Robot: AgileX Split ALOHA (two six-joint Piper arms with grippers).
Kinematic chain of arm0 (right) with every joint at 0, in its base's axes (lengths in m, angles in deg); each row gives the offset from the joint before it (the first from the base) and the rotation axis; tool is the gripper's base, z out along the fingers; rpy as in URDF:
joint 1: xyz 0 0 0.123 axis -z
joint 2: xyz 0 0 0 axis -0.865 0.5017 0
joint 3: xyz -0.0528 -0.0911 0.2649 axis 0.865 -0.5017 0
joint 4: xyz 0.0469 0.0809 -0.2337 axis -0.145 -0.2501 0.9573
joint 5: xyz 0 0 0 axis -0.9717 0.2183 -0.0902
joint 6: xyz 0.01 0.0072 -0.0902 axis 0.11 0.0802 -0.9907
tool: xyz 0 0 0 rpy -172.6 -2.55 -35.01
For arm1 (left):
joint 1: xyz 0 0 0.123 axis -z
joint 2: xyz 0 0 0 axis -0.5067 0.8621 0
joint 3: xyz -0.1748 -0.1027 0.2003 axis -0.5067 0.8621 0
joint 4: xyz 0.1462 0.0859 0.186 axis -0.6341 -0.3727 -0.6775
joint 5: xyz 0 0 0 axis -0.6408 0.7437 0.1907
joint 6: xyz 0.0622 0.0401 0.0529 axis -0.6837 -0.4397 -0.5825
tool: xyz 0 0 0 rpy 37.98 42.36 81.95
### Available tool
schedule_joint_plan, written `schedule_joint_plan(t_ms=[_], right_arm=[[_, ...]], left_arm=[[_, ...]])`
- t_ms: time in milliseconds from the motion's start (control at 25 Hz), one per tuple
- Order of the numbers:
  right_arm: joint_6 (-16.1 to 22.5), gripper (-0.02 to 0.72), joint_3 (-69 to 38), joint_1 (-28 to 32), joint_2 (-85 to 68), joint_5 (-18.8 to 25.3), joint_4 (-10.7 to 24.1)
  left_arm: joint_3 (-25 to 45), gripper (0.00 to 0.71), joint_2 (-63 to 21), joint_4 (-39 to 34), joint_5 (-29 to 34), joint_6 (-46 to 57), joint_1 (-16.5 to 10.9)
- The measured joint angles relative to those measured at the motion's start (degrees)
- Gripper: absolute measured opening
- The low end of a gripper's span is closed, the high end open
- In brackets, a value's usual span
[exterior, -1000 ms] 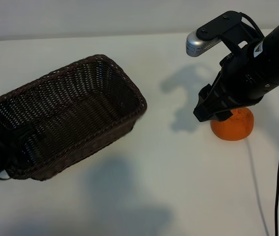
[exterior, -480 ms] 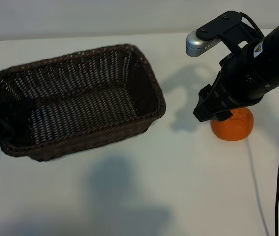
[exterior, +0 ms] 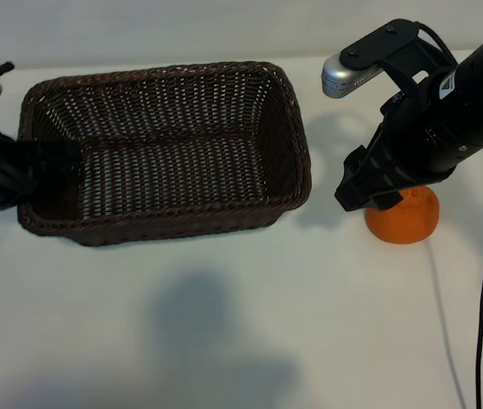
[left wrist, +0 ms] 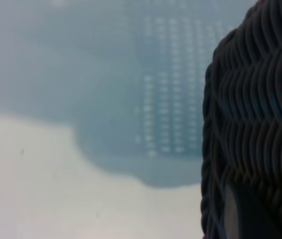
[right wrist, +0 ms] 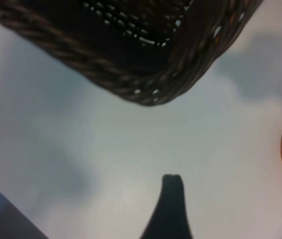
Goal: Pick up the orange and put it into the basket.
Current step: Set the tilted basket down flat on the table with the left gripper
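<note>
Counter (exterior: 224, 341): plain white, matte surface filling nearly the whole exterior view. Soft grey shadows fall on it at the centre and lower centre. Back wall (exterior: 181, 30): pale strip running along the counter's far edge.

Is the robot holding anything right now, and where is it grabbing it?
The left gripper holds the basket by its left end wall. The right gripper is open over the orange, holding nothing.
</note>
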Motion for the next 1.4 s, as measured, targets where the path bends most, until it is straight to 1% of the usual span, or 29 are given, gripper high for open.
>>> schedule_joint_plan(t_ms=[200,360,440,760,1160,1400], right_arm=[[0.06,0.594,0.00,0.00,0.00,0.00,0.00],[0.06,0.594,0.00,0.00,0.00,0.00,0.00],[0.06,0.594,0.00,0.00,0.00,0.00,0.00],[0.06,0.594,0.00,0.00,0.00,0.00,0.00],[0.06,0.594,0.00,0.00,0.00,0.00,0.00],[0.06,0.594,0.00,0.00,0.00,0.00,0.00]], left_arm=[[-3.73,0.152,4.86,6.11,0.00,-7.84,0.32],[-4.82,0.152,8.96,12.21,-0.82,-13.28,1.10],[-5.23,0.152,10.93,13.56,-1.00,-14.95,1.68],[-5.29,0.152,15.55,13.82,-3.06,-15.92,4.79],[-5.39,0.151,15.96,13.33,-4.42,-15.96,4.83],[-5.51,0.151,18.76,12.73,-4.36,-15.96,4.83]])
